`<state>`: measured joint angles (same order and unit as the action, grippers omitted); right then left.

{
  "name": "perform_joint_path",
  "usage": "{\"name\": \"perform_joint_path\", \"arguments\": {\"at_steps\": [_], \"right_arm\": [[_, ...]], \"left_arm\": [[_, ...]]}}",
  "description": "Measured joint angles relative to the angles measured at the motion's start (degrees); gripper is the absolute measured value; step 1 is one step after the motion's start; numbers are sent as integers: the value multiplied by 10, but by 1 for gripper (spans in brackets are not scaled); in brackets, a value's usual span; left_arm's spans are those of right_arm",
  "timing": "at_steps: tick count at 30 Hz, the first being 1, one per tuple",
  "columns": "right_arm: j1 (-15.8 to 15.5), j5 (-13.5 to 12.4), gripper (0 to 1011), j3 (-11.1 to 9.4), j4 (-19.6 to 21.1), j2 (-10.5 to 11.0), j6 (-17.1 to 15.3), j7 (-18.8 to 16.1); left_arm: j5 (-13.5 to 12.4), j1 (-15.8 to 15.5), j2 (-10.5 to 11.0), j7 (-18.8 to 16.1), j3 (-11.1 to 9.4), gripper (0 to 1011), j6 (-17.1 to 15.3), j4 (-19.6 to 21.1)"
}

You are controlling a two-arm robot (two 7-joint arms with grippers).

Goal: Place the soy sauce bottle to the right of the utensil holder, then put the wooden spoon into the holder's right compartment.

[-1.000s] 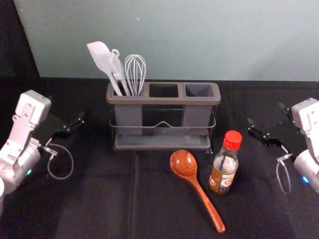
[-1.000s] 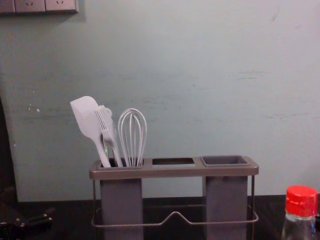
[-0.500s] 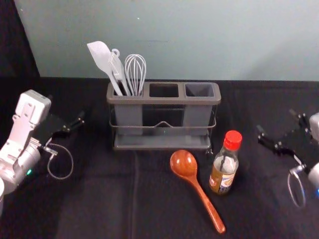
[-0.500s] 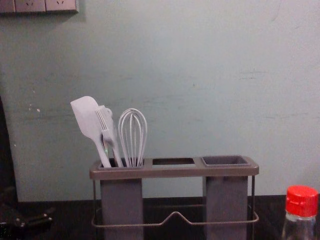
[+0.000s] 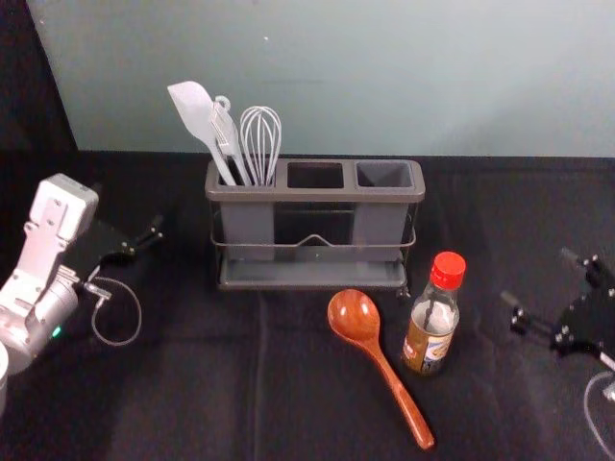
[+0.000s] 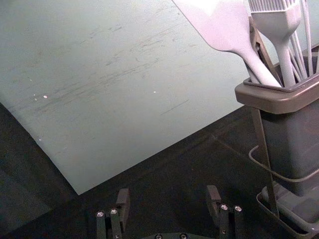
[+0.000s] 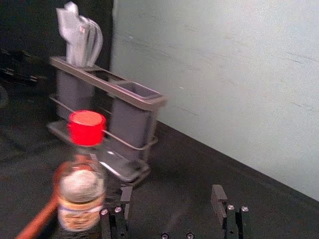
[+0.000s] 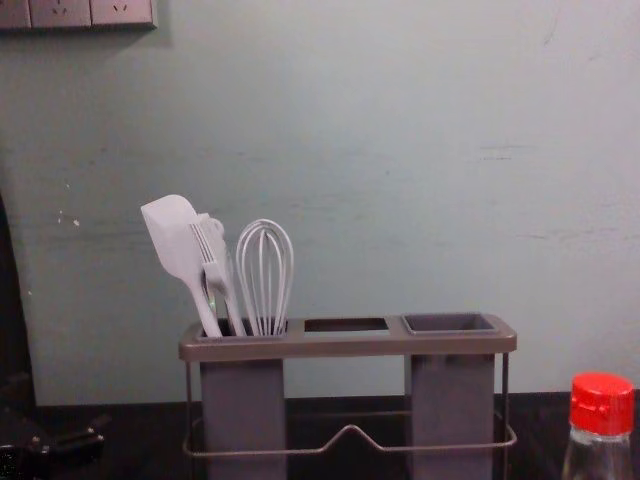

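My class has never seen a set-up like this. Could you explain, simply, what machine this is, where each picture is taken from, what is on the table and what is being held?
This is a robot with two arms. The head view looks down from its head; the chest view looks forward from lower down; the two wrist views come from its arms.

On the dark surface stands a utensil holder with three places in a row. The left one has a spatula, a brush and a whisk. Nearer the robot, a wooden spoon lies beside an upright, red-capped bottle.

The left gripper and right gripper are both open, one out on each side. Nothing is held.
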<state>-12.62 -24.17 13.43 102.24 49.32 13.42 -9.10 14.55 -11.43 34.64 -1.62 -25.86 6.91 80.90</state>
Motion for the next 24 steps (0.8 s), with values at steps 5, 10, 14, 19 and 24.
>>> {"name": "perform_joint_path", "arguments": {"at_steps": [5,10,14,19,24], "right_arm": [[-32,-82,1002,-14,34,19,23,-92],[-22,-105,1002,-2,41,6,22,-133],[-17,-104,1003,0,41,-6,16,-136],[0,-99,1002,8,31,-25,6,-142],[34,-91,1002,25,7,-56,-9,-151]], "left_arm": [[0,0,0,0,0,1005,0,0],[0,0,0,0,0,1005,0,0],[0,0,0,0,0,1005,0,0],[0,0,0,0,0,1005,0,0],[0,0,0,0,0,1005,0,0]]}}
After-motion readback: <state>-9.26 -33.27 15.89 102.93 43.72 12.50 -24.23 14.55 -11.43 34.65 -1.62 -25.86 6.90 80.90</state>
